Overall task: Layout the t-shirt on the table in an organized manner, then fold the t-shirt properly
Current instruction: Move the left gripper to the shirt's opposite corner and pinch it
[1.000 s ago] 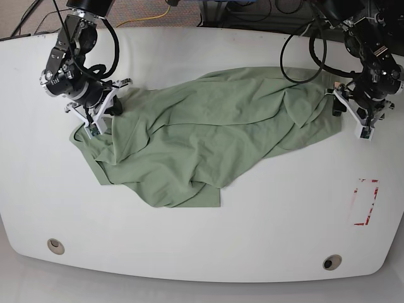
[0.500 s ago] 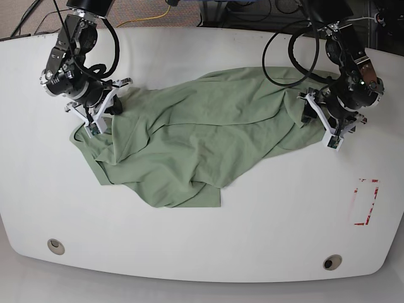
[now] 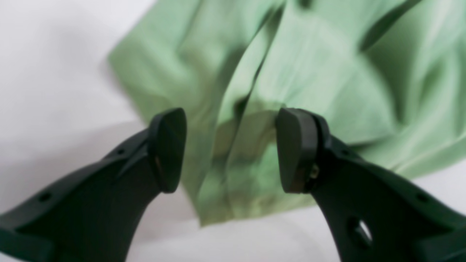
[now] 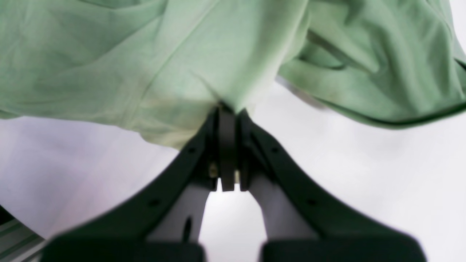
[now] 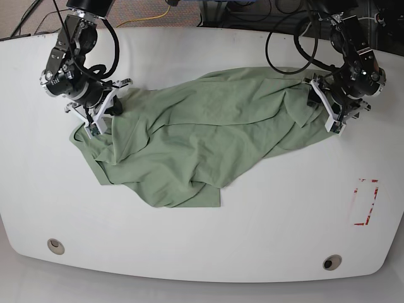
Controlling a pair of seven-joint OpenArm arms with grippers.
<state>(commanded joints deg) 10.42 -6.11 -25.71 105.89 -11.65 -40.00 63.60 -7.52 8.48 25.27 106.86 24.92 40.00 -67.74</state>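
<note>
Left wrist view: the left hand (image 3: 231, 153) has its two dark fingers (image 3: 167, 149) spread wide, with nothing clamped. Between and beyond the fingertips lies a rumpled corner of the shirt (image 3: 298, 69), its edge ending just ahead of the hand on the white surface (image 3: 54, 72). Whether the fingers touch the cloth is not clear; the picture is blurred.

Right wrist view: the right hand (image 4: 227, 116) has its fingers pressed together, pinching a fold of the shirt (image 4: 182, 62) right at the tips. The cloth spreads away from the hand to both sides and ahead of it, and a hemmed edge hangs off to one side. Bare surface (image 4: 364, 174) shows under and beside the hand.

Base view: the shirt (image 5: 202, 139) lies crumpled across the middle of the surface (image 5: 202, 252), stretched between the two hands. The right hand (image 5: 95, 123) sits at the cloth's edge on the picture's left, the left hand (image 5: 334, 113) at the edge on the picture's right. Well away from the left hand, toward the near edge, is a red tape outline (image 5: 366, 202). Two round holes (image 5: 55, 245) sit along the near edge, far from both hands.
</note>
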